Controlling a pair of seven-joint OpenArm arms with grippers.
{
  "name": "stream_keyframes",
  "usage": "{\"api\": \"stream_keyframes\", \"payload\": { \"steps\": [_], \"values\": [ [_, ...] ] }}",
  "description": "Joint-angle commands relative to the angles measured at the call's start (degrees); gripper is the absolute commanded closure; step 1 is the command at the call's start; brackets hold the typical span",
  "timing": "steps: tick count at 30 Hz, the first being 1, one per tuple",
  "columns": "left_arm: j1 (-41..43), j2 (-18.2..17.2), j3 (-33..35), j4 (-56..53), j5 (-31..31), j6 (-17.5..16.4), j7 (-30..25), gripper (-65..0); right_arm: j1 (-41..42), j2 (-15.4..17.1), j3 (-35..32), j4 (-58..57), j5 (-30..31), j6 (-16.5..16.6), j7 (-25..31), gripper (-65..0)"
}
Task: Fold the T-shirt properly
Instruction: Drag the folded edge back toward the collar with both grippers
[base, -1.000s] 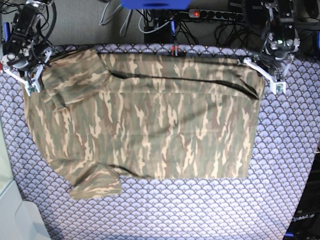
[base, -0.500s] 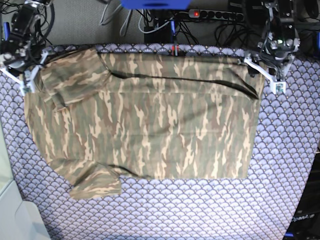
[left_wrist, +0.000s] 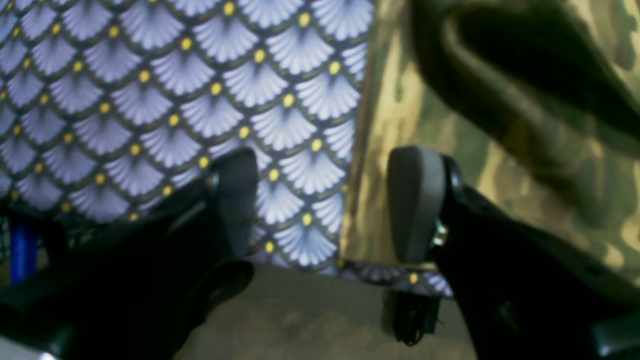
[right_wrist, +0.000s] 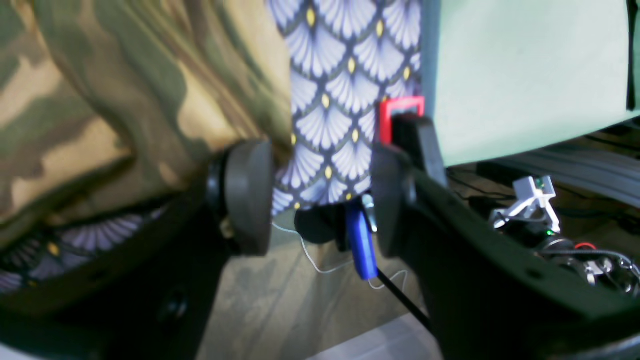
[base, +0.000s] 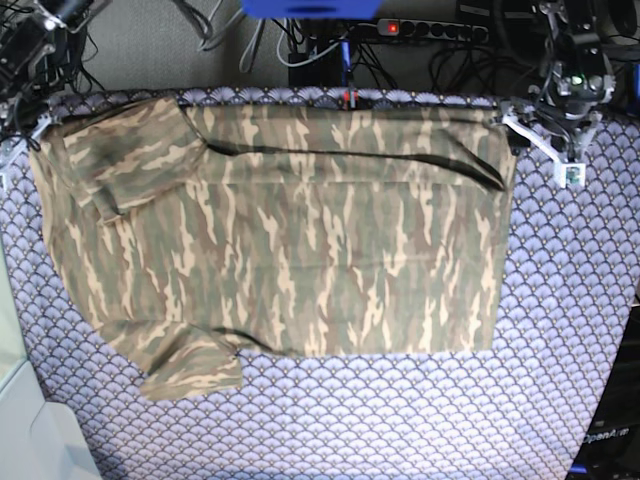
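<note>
The right gripper (right_wrist: 320, 195) is mostly cut off at ten o'clock in the base view. Both it and the left gripper (left_wrist: 325, 205) gape wide, empty, beside the T-shirt (base: 290, 230).

The T-shirt (base: 290, 240) is camouflage: olive green streaked with tan, cream and brown. The cloth (base: 400, 420) covering the bench beneath it is purple-grey, printed with pale lilac fan scales outlined in dark lines, each with a small yellow dot at its tip. The left tool (left_wrist: 325, 205) has black fingers with grey pads (left_wrist: 415, 200); the right tool (right_wrist: 320, 195) is black too. A power strip (base: 430, 30) is black with a red switch.
</note>
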Motion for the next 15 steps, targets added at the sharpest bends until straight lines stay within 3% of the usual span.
{"api": "stream_keyframes", "payload": {
  "steps": [1, 9, 15],
  "values": [
    [-0.19, -0.62, -0.38, 1.1, 0.01, 0.15, -0.95, -40.3, 0.22, 0.79, 0.17, 0.98, 0.29, -0.27, -0.36, -32.4],
    [0.08, -0.71, -3.45, 1.1, 0.01, 0.15, -0.95, -40.3, -0.05, 0.61, 0.17, 3.79, 0.29, -0.27, -0.71, -32.4],
    [0.08, -0.71, -6.09, 1.1, 0.01, 0.15, -0.95, -40.3, -0.22, -2.91, -0.09, 13.2, 0.29, -0.27, -1.42, -32.6]
  ]
}}
